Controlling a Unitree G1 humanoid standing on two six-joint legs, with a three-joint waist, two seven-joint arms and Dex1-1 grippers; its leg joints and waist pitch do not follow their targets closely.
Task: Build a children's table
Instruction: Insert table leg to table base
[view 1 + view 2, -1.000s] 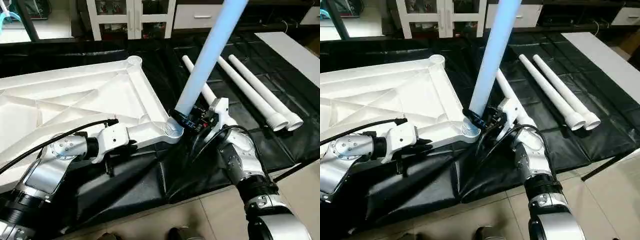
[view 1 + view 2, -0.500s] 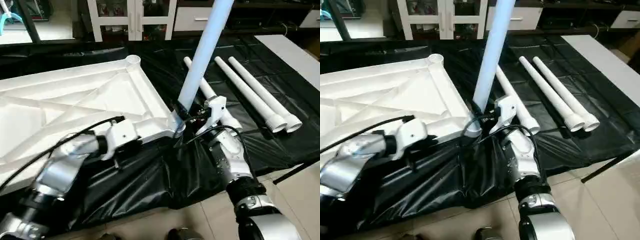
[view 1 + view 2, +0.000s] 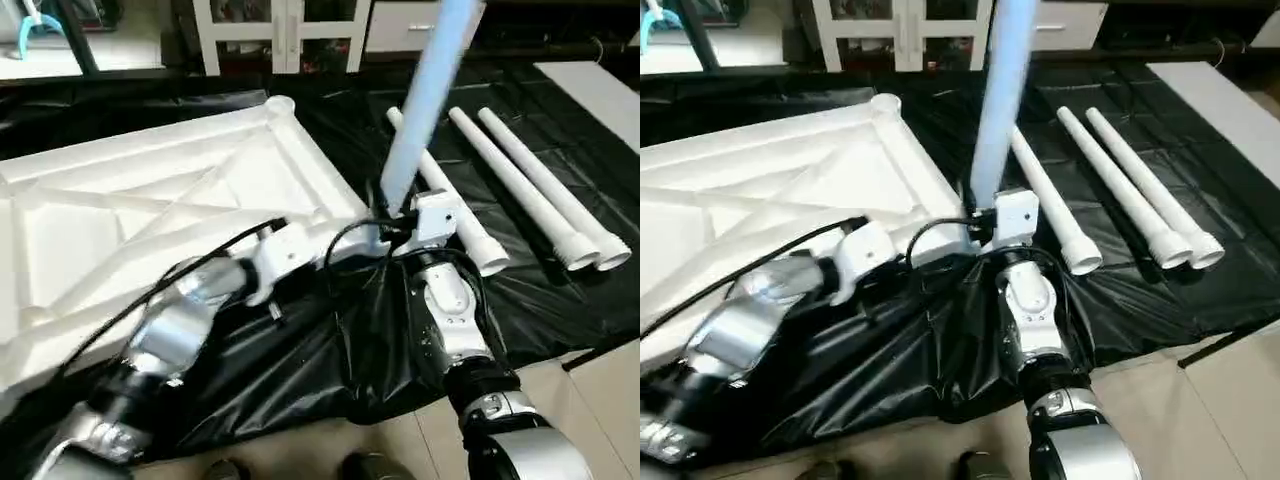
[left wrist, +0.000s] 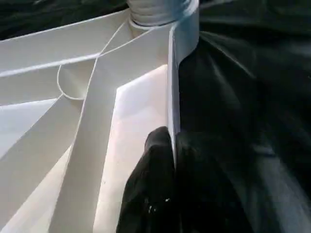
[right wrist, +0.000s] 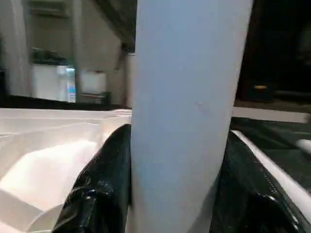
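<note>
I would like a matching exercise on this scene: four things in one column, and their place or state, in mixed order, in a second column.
Things:
1. left gripper
2. right gripper
3. three spare legs
4. table top

Place or state:
A. lying side by side on the black sheet
B. closed on the upright leg
C. upside down, ribs facing up
D. pinching the rim of the table top

Pairs: 1-D, 2-B, 3-A, 4-C

Smooth white plastic top (image 3: 150, 200) and legs (image 3: 520, 185) lie on wrinkled, glossy black sheeting (image 3: 300, 350).
</note>
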